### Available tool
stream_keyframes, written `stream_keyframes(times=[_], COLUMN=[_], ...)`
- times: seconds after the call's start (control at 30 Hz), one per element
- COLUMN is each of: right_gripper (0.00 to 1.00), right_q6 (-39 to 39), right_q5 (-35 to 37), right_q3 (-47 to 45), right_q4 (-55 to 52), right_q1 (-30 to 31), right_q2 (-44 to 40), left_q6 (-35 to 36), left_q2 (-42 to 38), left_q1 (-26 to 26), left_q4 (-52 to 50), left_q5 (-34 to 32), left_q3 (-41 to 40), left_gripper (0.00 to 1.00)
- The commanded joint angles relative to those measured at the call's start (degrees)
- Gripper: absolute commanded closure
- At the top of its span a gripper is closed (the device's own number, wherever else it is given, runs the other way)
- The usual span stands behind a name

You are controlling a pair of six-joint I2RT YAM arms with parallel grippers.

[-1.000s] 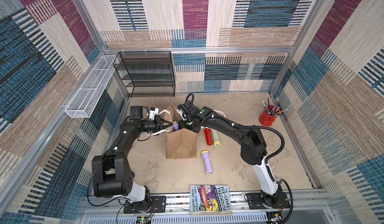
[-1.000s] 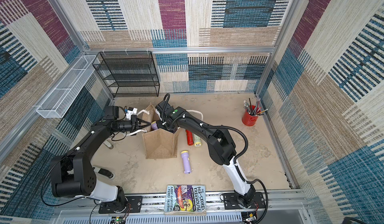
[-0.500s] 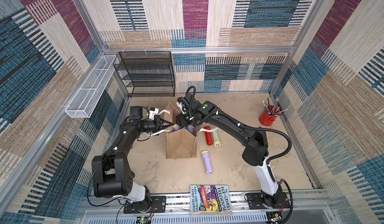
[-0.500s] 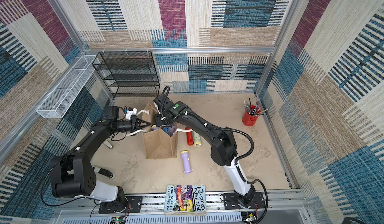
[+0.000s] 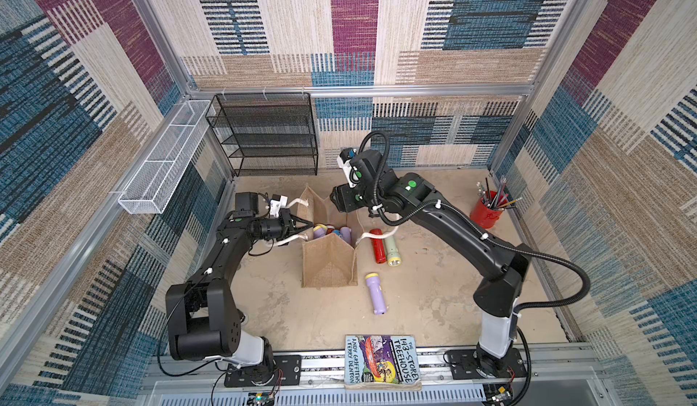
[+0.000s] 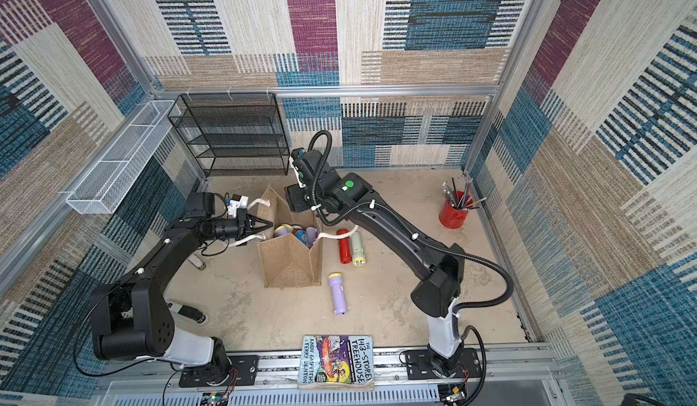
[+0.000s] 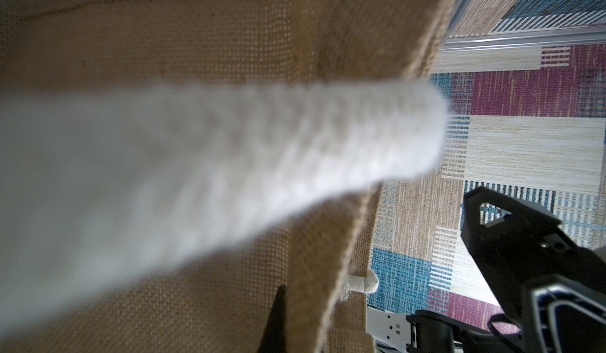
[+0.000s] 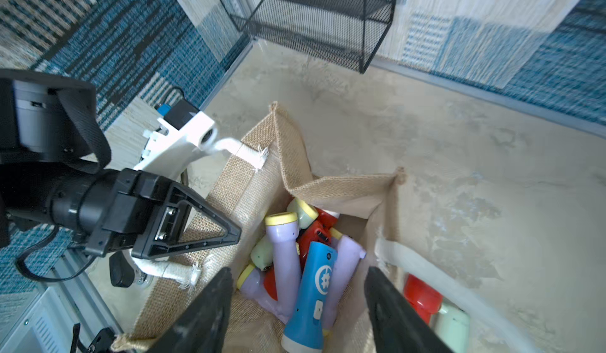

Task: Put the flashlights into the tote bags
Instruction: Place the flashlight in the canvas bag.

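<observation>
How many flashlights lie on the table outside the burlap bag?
3: a red flashlight and a pale green flashlight side by side beside the bag, and a lilac flashlight nearer the book. The left arm may hide more.

Open tan tote bag (image 5: 328, 264) stands upright, full of flashlights (image 8: 285, 249); red flashlight (image 5: 376, 247), pale green flashlight (image 5: 391, 251) and lilac flashlight (image 5: 377, 294) lie just beside it.
</observation>
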Motion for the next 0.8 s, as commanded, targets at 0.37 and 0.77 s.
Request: stream_keyframes(times=[0.37, 0.77], right_gripper=[0.24, 0.28], right_q6=[13.2, 17.5], right_q5=[0.6, -9.2], right_q3=[-44.9, -60.4], right_q4=[14.3, 5.4], right_q1=[-11.6, -14.4], right_q2=[-42.5, -49.2], left_q6=[1.0, 1.7], left_q2=[0.2, 0.8], left_q1=[0.2, 0.2], left_q4=[-1.2, -2.4], left_q5=[-0.6, -1.8], left_q3=[0.8, 1.3], left_gripper=[0.96, 0.96])
